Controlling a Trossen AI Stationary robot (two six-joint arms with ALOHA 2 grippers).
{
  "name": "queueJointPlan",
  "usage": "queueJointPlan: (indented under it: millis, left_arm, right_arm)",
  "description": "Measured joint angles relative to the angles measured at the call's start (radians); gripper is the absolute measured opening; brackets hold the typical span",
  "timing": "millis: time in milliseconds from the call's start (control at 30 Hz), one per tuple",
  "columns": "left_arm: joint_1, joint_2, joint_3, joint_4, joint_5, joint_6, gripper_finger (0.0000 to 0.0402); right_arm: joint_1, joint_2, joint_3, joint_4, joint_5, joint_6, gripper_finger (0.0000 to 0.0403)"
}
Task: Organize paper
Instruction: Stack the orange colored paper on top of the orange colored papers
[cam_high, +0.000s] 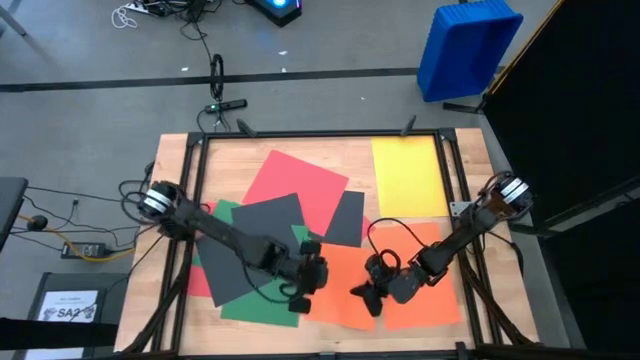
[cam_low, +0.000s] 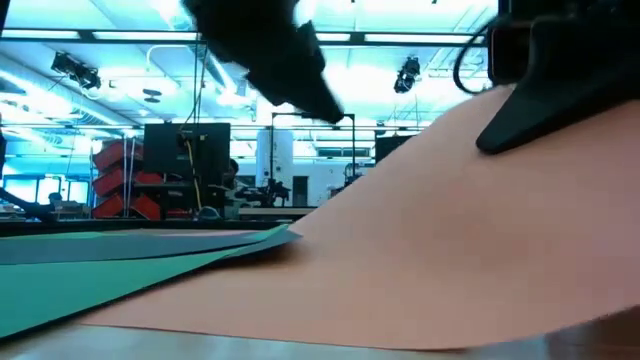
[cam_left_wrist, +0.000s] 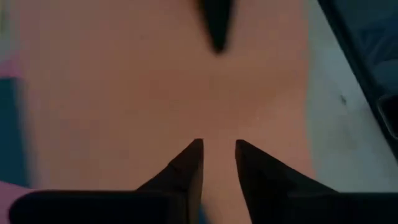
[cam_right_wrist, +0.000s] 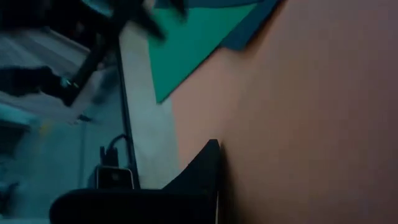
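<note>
Orange paper (cam_high: 415, 265) edge pinched by right claw (cam_high: 362, 296).

- Setting: robotics lab or workshop hall.
- Wooden bench (cam_high: 170, 160) in a black frame on grey floor.
- Loose cables (cam_high: 140, 12) and a blue bin (cam_high: 468, 50) beyond its far edge.
- Ceiling strip lights (cam_low: 90, 70), monitor (cam_low: 185, 150), red racks (cam_low: 125, 180) behind.

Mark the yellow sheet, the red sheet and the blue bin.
Yellow sheet (cam_high: 409, 176): high view, its middle.
Red sheet (cam_high: 296, 176): high view, its bare upper part.
Blue bin (cam_high: 468, 50): high view, its side wall.
</note>
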Motion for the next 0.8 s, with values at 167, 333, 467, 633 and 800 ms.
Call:
queueJointPlan:
  millis: [167, 333, 467, 633, 800]
  left_arm:
    - [0.154, -0.035, -0.001, -0.031, 0.112, 0.092, 0.0129]
    - [0.302, -0.041, -0.001, -0.029, 0.309, 0.168, 0.0174]
    - [0.358, -0.04, -0.001, -0.012, 0.468, 0.221, 0.0199]
    - [0.375, 0.007, 0.0, -0.02, 0.581, 0.249, 0.0209]
    - [0.374, 0.067, -0.001, 0.005, 0.622, 0.251, 0.0209]
  right_arm:
    - [0.0, -0.022, 0.081, -0.189, -0.04, -0.061, 0.0]
    - [0.0, -0.021, 0.135, -0.293, -0.074, -0.111, 0.0]
    - [-0.001, -0.019, 0.152, -0.297, -0.077, -0.135, 0.0]
    - [-0.003, -0.019, 0.154, -0.3, -0.077, -0.143, 0.0]
    - [-0.003, -0.019, 0.154, -0.299, -0.078, -0.144, 0.0]
